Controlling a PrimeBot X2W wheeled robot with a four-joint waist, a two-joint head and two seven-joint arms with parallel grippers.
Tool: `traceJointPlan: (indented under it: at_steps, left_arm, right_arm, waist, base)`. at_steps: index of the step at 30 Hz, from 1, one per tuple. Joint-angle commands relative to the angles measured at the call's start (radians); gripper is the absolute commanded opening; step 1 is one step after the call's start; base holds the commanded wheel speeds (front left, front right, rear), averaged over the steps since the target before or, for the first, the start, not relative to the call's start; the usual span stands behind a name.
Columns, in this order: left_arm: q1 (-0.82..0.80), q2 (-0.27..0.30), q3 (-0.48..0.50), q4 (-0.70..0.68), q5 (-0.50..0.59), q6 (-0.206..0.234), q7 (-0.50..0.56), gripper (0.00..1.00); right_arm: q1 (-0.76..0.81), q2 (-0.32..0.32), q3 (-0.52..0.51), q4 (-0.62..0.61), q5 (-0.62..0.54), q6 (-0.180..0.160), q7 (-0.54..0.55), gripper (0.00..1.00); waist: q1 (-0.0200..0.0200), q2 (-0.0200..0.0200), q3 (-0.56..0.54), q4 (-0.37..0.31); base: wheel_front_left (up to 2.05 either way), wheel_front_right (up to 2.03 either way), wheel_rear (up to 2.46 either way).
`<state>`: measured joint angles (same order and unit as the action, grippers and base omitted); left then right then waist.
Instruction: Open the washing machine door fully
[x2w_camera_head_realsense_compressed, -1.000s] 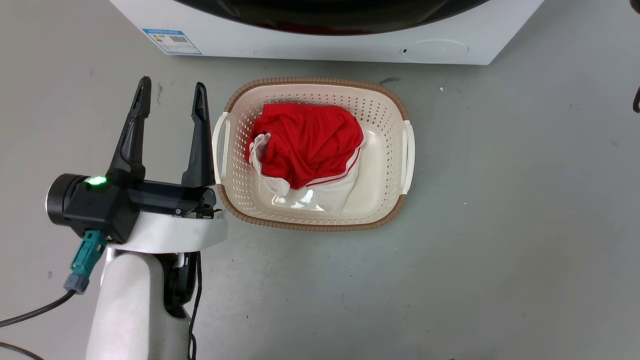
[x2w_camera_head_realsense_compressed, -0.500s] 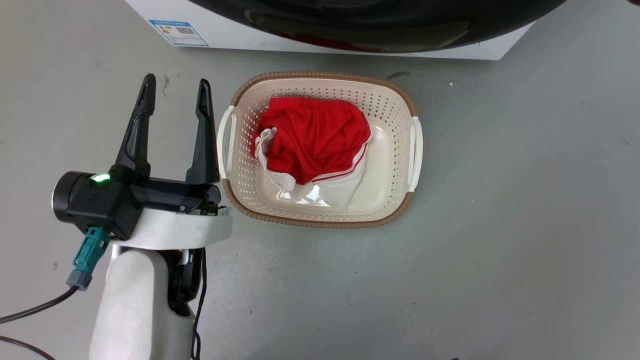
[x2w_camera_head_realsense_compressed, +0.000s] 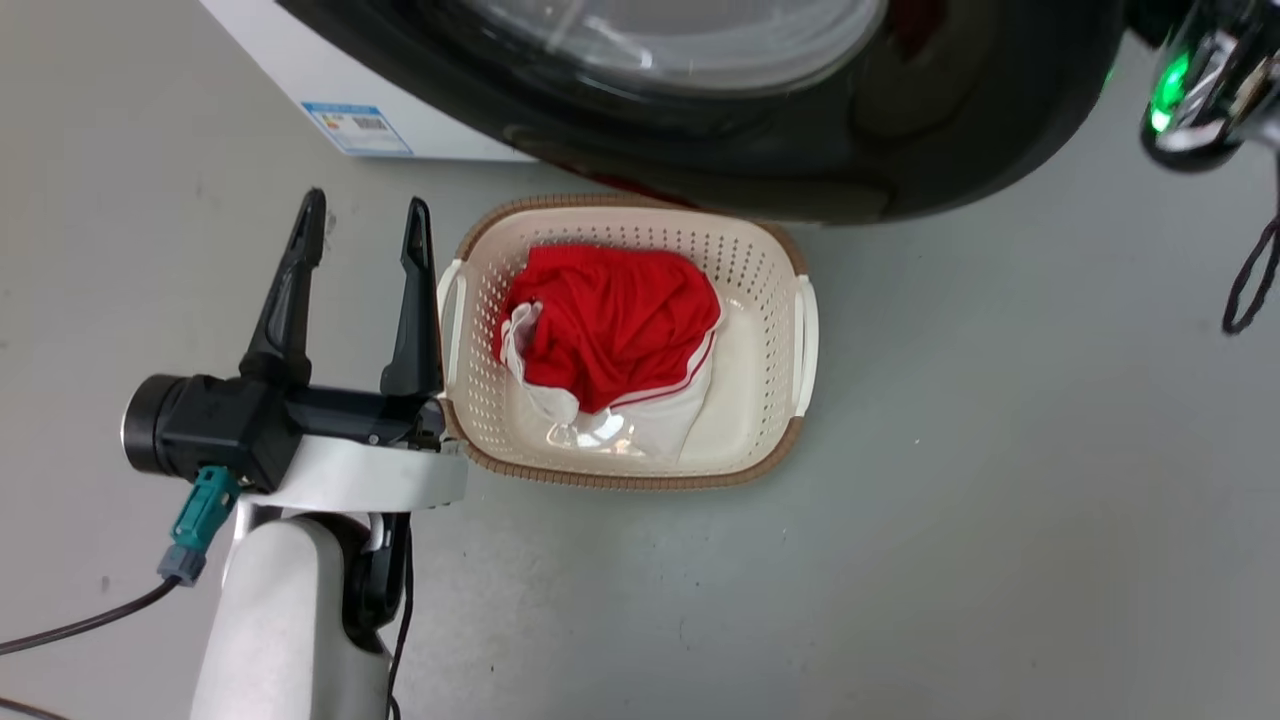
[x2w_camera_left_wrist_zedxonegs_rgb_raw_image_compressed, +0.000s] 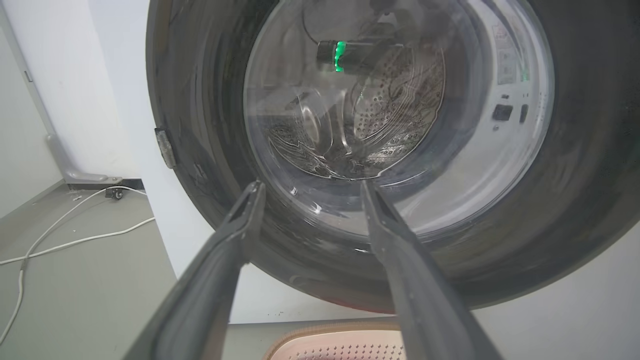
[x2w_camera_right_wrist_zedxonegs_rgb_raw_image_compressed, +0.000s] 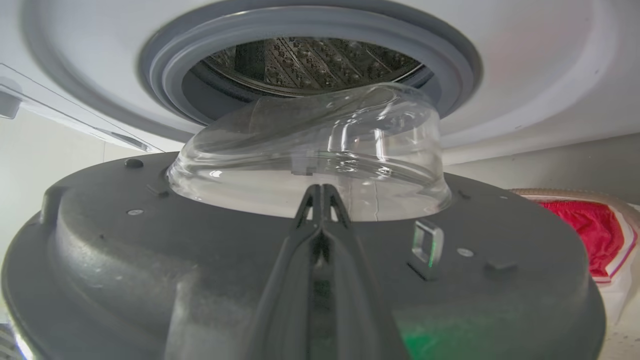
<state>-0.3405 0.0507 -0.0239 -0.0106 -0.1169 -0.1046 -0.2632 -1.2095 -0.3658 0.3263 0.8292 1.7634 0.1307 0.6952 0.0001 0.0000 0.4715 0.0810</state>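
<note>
A grey floor (x2w_camera_head_realsense_compressed: 1000, 520) carries a white front-loading washing machine (x2w_camera_head_realsense_compressed: 260, 70) and, before it, a cream perforated plastic basket with a brown rim (x2w_camera_head_realsense_compressed: 775, 290) holding a red-and-white garment (x2w_camera_head_realsense_compressed: 610, 320). The left hand (x2w_camera_head_realsense_compressed: 366, 200) hovers beside the basket's left handle, its 2 fingers spread and empty. The right hand (x2w_camera_right_wrist_zedxonegs_rgb_raw_image_compressed: 322, 192) lies over the inner face of the large round glossy black door with a clear glass bowl (x2w_camera_right_wrist_zedxonegs_rgb_raw_image_compressed: 125, 240), fingers pressed together, tips at the bowl's base. The door stands ajar, clear of the grey-ringed drum mouth (x2w_camera_right_wrist_zedxonegs_rgb_raw_image_compressed: 165, 75).
</note>
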Motion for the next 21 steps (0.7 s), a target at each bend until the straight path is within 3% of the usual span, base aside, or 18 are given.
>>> traceJointPlan:
  at_steps: [1,21]
  left_arm:
    - [0.022,-0.001,0.007,0.008,0.009,0.001,-0.003,1.00]
    - [0.136,-0.001,0.016,0.094,0.032,-0.007,-0.002,1.00]
  right_arm:
    - [0.042,0.007,0.010,-0.018,0.006,0.000,0.008,0.00]
    - [0.432,0.113,0.097,-0.249,0.108,0.000,0.034,0.00]
  waist:
    - [-0.0001,0.0000,-0.043,-0.015]
    - [-0.0001,0.0000,-0.253,-0.047]
  base:
    - [0.00,0.00,0.00]
    - [0.00,0.00,0.00]
